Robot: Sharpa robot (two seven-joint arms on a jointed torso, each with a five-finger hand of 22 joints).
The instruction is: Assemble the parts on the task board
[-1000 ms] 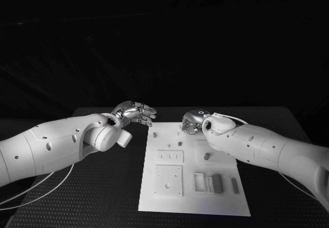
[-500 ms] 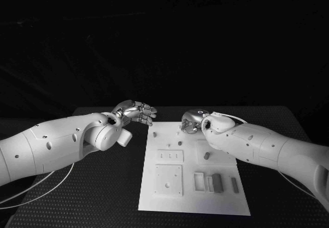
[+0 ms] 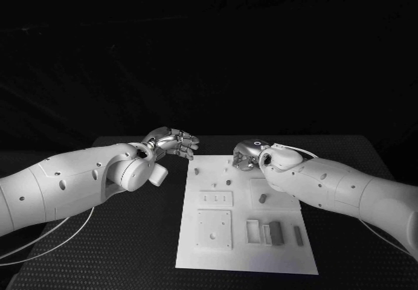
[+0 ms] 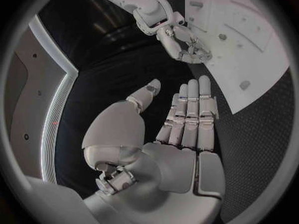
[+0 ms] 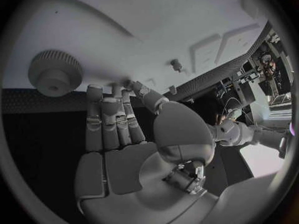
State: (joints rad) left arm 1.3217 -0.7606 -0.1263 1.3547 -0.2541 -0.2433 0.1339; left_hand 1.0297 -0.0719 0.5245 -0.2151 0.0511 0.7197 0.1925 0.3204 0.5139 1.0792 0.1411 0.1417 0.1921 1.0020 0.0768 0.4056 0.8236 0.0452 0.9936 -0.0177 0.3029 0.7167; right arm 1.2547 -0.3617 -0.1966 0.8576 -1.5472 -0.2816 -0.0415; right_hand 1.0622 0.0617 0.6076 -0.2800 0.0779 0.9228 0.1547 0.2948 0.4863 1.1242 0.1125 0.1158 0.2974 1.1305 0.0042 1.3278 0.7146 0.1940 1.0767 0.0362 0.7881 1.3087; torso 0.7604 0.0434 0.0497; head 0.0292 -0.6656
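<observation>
Board: the flat white rectangular task board (image 3: 246, 241) lies on the black woven-looking table (image 3: 104, 254), its far end between the two hands; its matte face carries shallow rectangular recesses and raised plates.
Parts: small dark grey parts sit on the board, among them a slim upright block (image 3: 276, 232) in a slot at the near end, a short peg (image 3: 261, 197) below the right wrist, and a tiny stud (image 3: 226, 181) nearer the middle.
Gear: a round, ridged grey gear-like knob (image 5: 55, 73) stands on the board just beyond the right hand's fingertips, apart from them.
Right hand: the silver jointed right hand (image 3: 246, 153) hangs over the board's far right corner, fingers (image 5: 102, 119) straight and side by side, thumb off to one side, a small part pinched between them.
Left hand: the silver left hand (image 3: 174, 144) hovers beside the board's far left corner, over bare table, fingers (image 4: 190, 114) extended together, thumb apart, empty.
Arms: smooth white shells with rounded wrist housings.
</observation>
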